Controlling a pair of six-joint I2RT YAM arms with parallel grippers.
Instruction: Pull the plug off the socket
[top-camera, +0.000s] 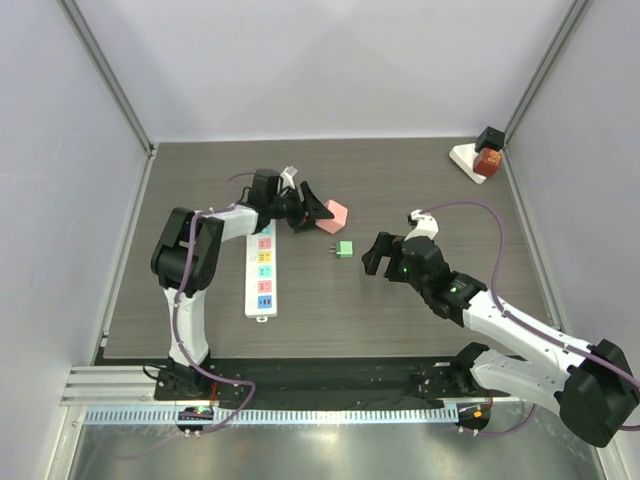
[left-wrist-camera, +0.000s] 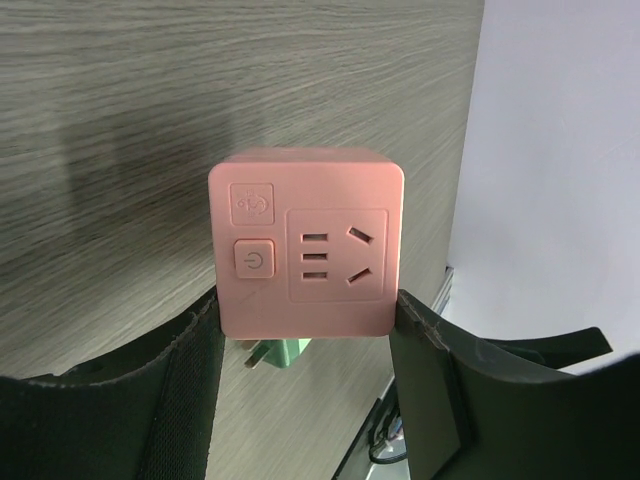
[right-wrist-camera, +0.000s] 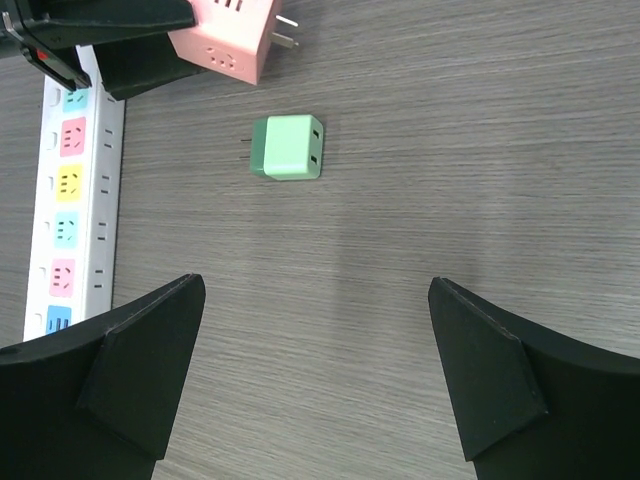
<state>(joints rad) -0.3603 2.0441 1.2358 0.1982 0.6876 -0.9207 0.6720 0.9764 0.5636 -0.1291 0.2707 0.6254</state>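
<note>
Nearest, the right gripper (right-wrist-camera: 315, 288) is held with jaws spread wide on nothing. At centre-left the power strip (top-camera: 262, 275) is seen with no plug in it. To the right of its far end, upper centre, the pink adapter plug (left-wrist-camera: 305, 250) is pinched by the left gripper (left-wrist-camera: 307, 308), prongs (right-wrist-camera: 286, 40) bared.

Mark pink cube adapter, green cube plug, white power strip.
pink cube adapter (left-wrist-camera: 305, 245): left wrist view, front face.
green cube plug (right-wrist-camera: 290, 146): right wrist view, top face.
white power strip (top-camera: 262, 272): top external view, middle.
</note>
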